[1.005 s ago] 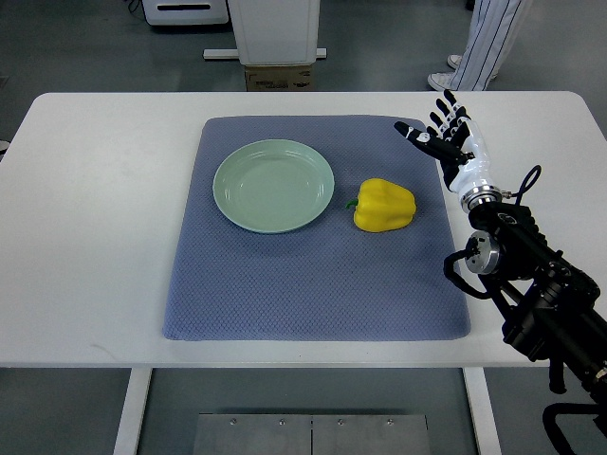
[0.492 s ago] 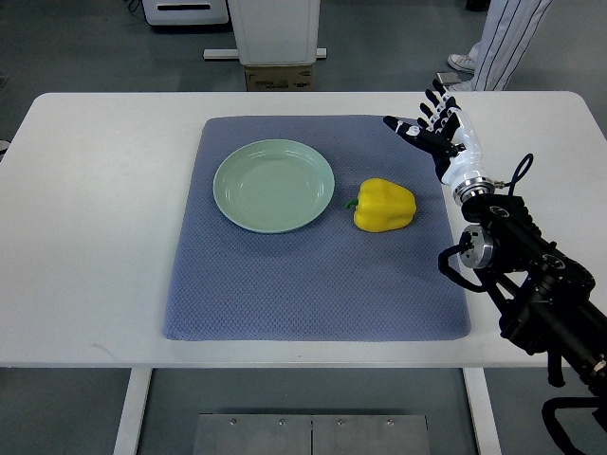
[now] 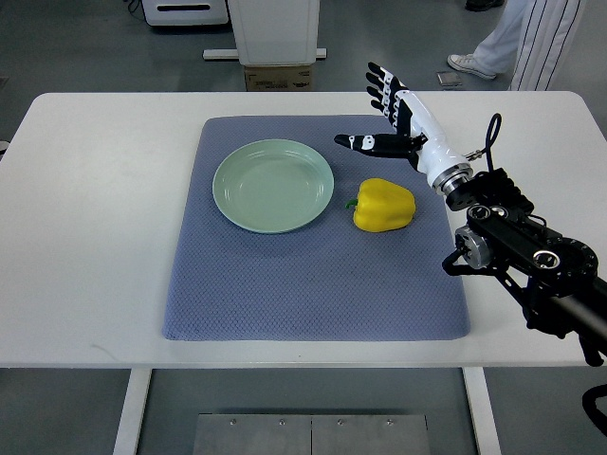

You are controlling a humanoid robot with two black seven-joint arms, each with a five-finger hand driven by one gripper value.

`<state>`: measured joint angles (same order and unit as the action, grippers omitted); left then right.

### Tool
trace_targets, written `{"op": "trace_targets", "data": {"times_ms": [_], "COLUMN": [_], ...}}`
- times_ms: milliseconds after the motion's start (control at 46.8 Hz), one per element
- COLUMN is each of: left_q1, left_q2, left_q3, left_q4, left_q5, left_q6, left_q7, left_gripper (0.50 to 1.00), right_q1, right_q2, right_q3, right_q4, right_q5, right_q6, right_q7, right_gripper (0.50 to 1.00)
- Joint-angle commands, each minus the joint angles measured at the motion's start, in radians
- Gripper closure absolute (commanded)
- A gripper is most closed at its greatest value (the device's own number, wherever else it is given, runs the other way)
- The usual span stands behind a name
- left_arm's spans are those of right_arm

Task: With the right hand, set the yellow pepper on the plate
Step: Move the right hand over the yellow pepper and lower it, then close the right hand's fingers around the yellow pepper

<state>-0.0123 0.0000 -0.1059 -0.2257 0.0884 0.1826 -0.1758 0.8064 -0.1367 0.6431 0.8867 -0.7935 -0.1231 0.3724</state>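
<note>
A yellow pepper [image 3: 384, 206] lies on a blue-grey mat [image 3: 313, 275], just right of an empty pale green plate [image 3: 273, 185] and apart from it, on a white surface [image 3: 95, 237]. The robot's right hand [image 3: 394, 118] hovers on the far side of the pepper, fingers [image 3: 379, 81] spread and holding nothing. A person's striped trouser leg [image 3: 541, 38] shows beyond the far right edge.

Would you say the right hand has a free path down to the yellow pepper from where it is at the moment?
Probably yes. The right hand is open, beyond the yellow pepper and apart from it. The pepper lies alone on the blue mat, with the plate off to its side.
</note>
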Motion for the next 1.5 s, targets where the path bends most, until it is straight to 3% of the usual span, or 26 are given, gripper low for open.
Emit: {"op": "trace_targets", "data": {"times_ms": [0,214,471,1476], "left_q1": [0.0,0.0,0.0,0.0], "left_q2": [0.0,0.0,0.0,0.0], "left_q3": [0.0,0.0,0.0,0.0], "left_q4": [-0.001,0.0,0.0,-0.001], "left_q5": [0.001,0.001,0.001,-0.001], "left_q6": [0.0,0.0,0.0,0.0], "left_q7": [-0.001,-0.001,0.001,-0.001], "left_gripper": [0.5,0.5,0.5,0.5], "right_q1": [0.017,0.074,0.123,0.143], "right_q2": [-0.043,-0.178,-0.224,-0.201], "right_q3": [-0.046,-0.187,-0.319,-0.488], "right_q4": [0.029,0.095,0.12,0.012], "right_q5": [-0.007,-0.055,-0.135,-0.266], "right_q6": [-0.001,0.033,0.057,0.045], "right_q7": [0.003,0.019,0.037,0.036], "right_gripper": [0.505,0.511,0.511,0.528]}}
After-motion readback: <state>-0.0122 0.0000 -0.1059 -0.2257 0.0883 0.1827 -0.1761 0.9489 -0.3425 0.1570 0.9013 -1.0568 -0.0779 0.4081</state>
